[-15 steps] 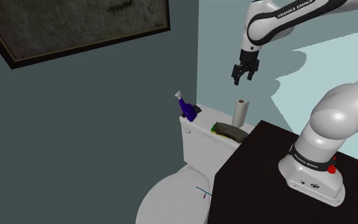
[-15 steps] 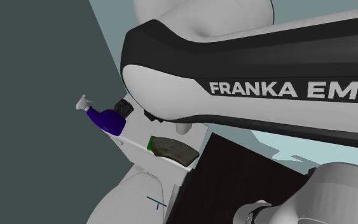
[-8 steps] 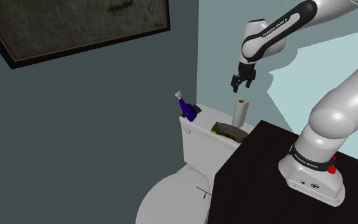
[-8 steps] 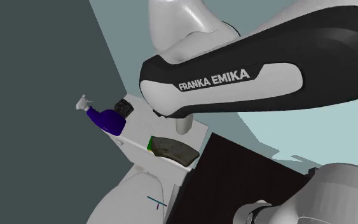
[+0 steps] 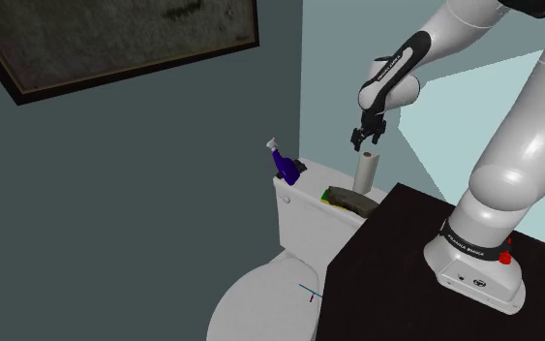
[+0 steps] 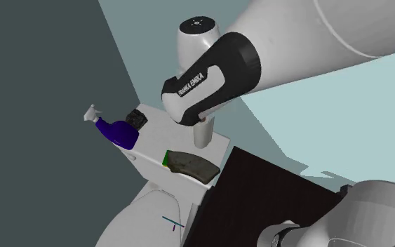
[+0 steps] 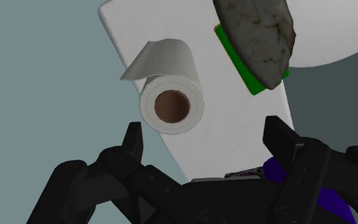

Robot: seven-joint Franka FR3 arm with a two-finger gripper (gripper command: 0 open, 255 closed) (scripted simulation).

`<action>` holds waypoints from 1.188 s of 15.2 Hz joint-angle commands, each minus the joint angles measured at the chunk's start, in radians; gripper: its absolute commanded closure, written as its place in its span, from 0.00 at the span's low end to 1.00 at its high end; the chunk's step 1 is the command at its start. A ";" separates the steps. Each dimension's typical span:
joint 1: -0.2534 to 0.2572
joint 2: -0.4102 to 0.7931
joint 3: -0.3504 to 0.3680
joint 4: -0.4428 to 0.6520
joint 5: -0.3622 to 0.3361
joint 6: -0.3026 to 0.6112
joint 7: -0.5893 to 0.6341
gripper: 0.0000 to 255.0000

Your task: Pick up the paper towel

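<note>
Shoulder view: jaws wide open, empty, just at twelve o'clock of the upright paper towel roll (image 5: 365, 172) on the toilet tank (image 5: 304, 215).

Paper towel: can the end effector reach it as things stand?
Probably yes. The end effector hangs open just above the upright paper towel, nothing between them; the sponge lies off to one side.

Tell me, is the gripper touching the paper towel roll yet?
Apart. Wrist view: the paper towel roll sits whole beyond the open gripper, background showing between them.
</note>
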 commanded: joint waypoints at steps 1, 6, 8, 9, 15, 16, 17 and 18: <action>-0.012 0.085 -0.007 0.033 0.053 0.054 -0.054 0.00; -0.041 0.191 0.018 0.061 0.131 0.129 -0.118 0.00; -0.050 0.220 0.031 0.063 0.154 0.155 -0.134 0.00; -0.055 0.235 0.038 0.065 0.165 0.167 -0.141 0.00; -0.061 0.256 0.050 0.067 0.180 0.185 -0.149 1.00; -0.062 0.256 0.050 0.067 0.180 0.185 -0.150 1.00; -0.062 0.257 0.050 0.068 0.181 0.185 -0.150 1.00; -0.062 0.257 0.050 0.068 0.181 0.185 -0.150 1.00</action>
